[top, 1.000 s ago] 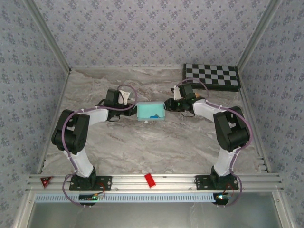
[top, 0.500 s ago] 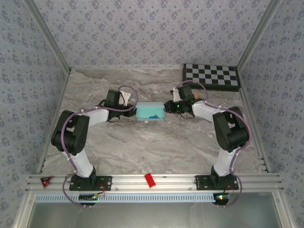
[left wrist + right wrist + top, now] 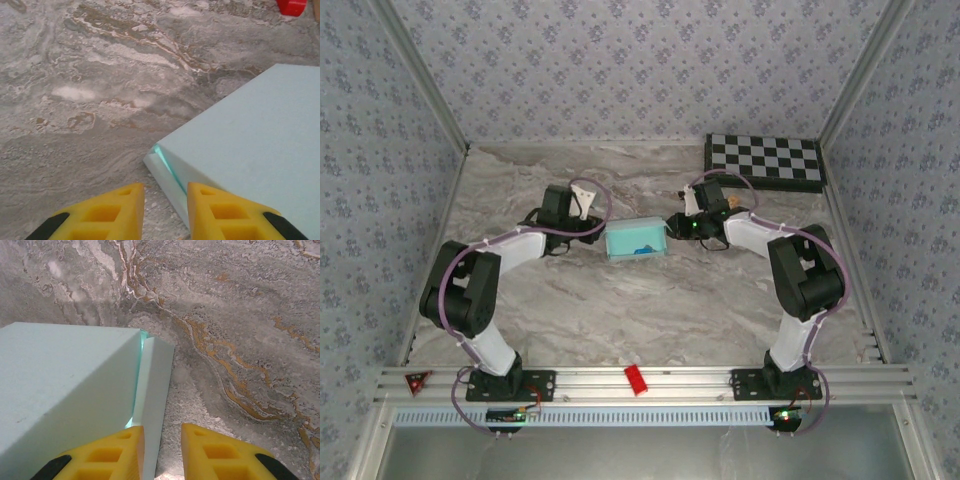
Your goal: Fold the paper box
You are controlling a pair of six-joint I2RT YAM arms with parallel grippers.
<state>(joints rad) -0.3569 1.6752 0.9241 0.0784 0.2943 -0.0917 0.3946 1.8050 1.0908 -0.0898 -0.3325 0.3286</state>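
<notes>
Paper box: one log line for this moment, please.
paper box: box-shaped, mid-table | left gripper: jaws apart astride left end flap | right gripper: same, right end flap

Soft, even light from above fills the overhead view: the table (image 3: 640, 310) is bright, without glare, and shadows on it are faint. Ahead of the left tool (image 3: 166, 189) the marble grain is sharp, and a dim shadow hugs the paper box (image 3: 250, 150). Just ahead of the right tool (image 3: 162, 429) light glows teal through the box's seam, its near face shaded.
</notes>
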